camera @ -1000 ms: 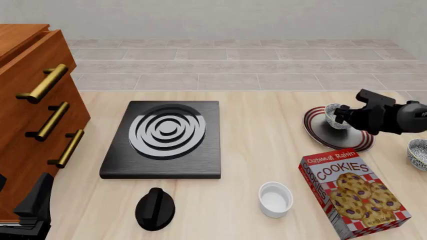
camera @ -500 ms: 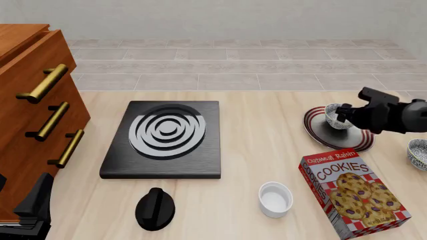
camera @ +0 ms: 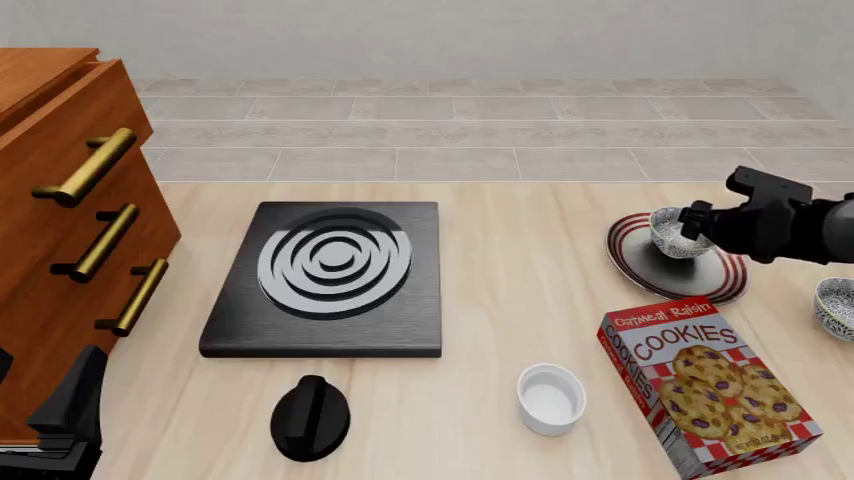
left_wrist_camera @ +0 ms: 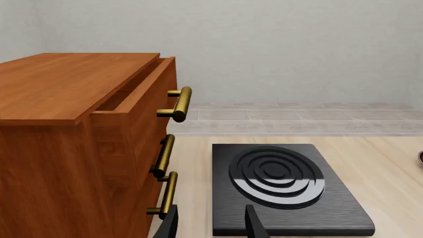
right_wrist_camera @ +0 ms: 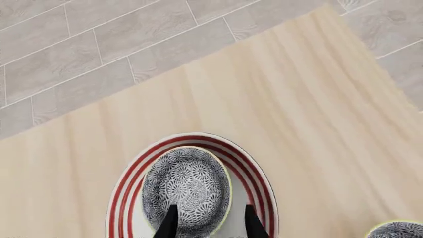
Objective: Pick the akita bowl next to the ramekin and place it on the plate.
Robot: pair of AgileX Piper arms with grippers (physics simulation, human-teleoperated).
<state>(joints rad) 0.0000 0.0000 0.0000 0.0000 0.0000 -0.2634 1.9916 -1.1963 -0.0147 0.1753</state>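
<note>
The akita bowl (camera: 671, 233) (right_wrist_camera: 187, 186), speckled grey and white, sits tilted on the red-striped plate (camera: 641, 268) (right_wrist_camera: 122, 198) at the right of the table. My right gripper (camera: 694, 222) (right_wrist_camera: 210, 209) hovers at the bowl's right side, open, with its fingers (right_wrist_camera: 170, 223) spread over the bowl's near rim and not clamping it. The white ramekin (camera: 551, 397) stands near the front, left of the cookie box. My left gripper (camera: 64, 415) (left_wrist_camera: 211, 214) rests open at the front left beside the cabinet, holding nothing.
A second speckled bowl (camera: 837, 306) (right_wrist_camera: 396, 231) sits at the table's right edge. A cookies box (camera: 707, 388) lies at the front right. A black burner (camera: 327, 275) (left_wrist_camera: 281, 183), a black knob (camera: 310, 415) and a wooden drawer cabinet (camera: 67, 230) (left_wrist_camera: 79, 144) take up the middle and left.
My right arm has drawn back a little to the right, away from the bowl. The bowl has stayed on the plate. The left arm has not moved.
</note>
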